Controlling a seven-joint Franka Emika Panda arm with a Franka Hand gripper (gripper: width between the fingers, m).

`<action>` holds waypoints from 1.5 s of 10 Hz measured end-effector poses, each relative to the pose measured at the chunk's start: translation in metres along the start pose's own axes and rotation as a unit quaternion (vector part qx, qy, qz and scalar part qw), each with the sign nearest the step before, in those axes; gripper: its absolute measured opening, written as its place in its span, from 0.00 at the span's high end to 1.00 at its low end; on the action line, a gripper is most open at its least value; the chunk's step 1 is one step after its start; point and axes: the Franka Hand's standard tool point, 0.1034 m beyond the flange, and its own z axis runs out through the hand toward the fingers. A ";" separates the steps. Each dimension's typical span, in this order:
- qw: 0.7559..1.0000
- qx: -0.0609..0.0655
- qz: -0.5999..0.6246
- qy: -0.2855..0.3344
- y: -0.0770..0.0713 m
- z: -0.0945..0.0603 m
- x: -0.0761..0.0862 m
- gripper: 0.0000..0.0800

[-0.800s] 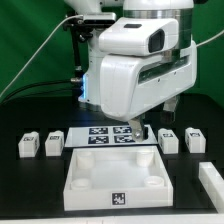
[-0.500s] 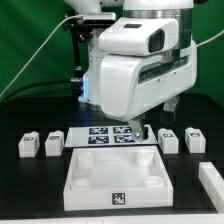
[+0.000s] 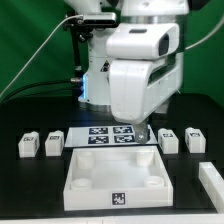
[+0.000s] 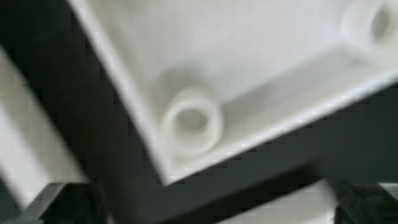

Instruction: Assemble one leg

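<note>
Change: Wrist housing had turned a little since the earlier frame; the table parts lay unmoved.
Nearest: white panel point(image 3: 110, 172) lay flat, its corner socket point(image 4: 187, 118) filling the wrist view.
Leg: leg point(image 3: 168, 141) lay unheld just beside the panel's far corner, on the exterior view's right.
Behind: marker board point(image 3: 110, 135).
Gripper: gripper point(image 3: 149, 127) hung low between marker board and leg; the fingers were apart.
Risk: an off-centre descent would probably knock the leg askew.
Arm: bent forward, wrist pointing down.
</note>
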 end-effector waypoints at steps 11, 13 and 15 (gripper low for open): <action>0.986 0.016 -0.167 0.013 -0.069 0.084 -0.064 0.19; 0.986 0.016 -0.166 0.013 -0.068 0.084 -0.064 0.34; 0.986 0.017 -0.166 0.013 -0.068 0.084 -0.064 0.69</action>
